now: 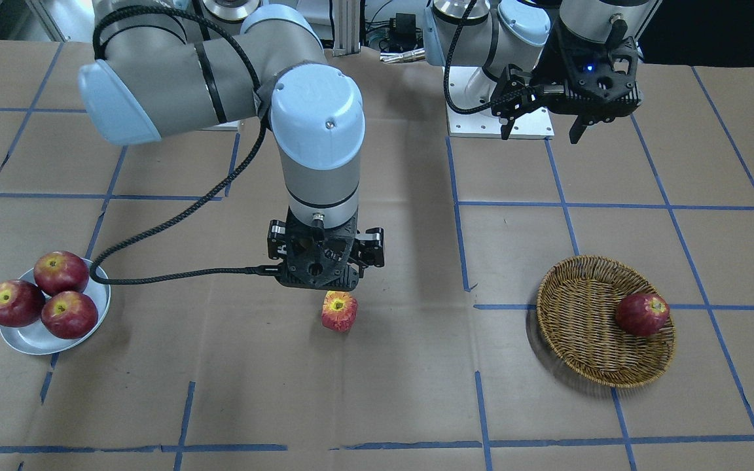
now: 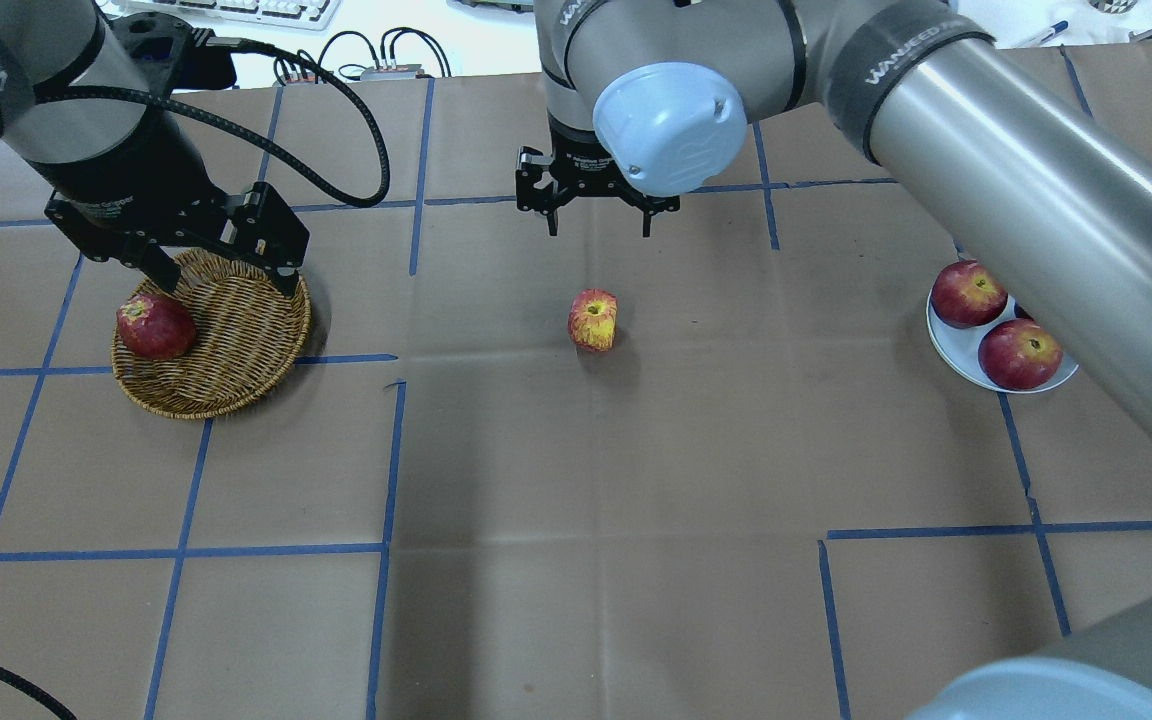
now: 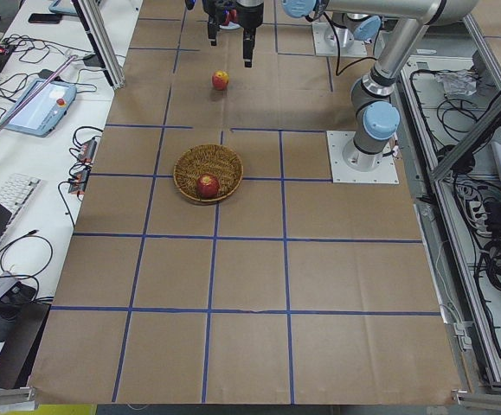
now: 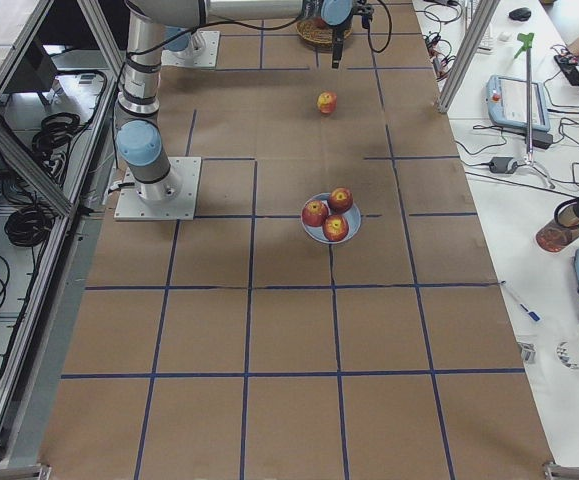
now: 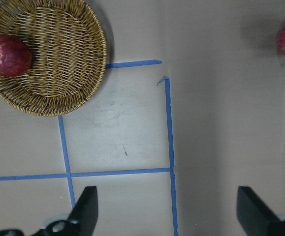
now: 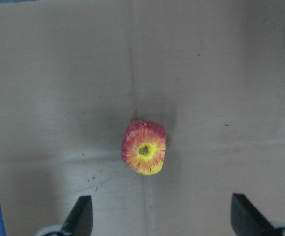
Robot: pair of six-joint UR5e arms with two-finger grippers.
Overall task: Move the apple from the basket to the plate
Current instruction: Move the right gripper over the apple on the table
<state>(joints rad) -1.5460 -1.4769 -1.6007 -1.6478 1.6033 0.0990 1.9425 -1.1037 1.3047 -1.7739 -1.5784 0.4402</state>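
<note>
The apple [image 1: 339,311], pale streaky red with a yellow stem patch, lies on the bare table at the centre, between the basket and the plate; it also shows in the overhead view [image 2: 593,320] and the right wrist view [image 6: 143,147]. My right gripper [image 2: 599,225] is open and empty, hovering above the apple [image 6: 162,219]. The wicker basket [image 1: 580,340] [image 2: 236,330] holds one dark red apple [image 2: 154,326]. My left gripper [image 2: 226,282] is open and empty, raised behind the basket. The grey-white plate [image 1: 30,343] [image 2: 951,355] holds three dark red apples.
The table is brown paper with blue tape grid lines [image 2: 391,460]. The dark red apples [image 1: 59,271] fill most of the plate. The right arm's black cable [image 1: 174,275] hangs just past the plate's edge. The left arm's base plate [image 1: 501,124] is at the back.
</note>
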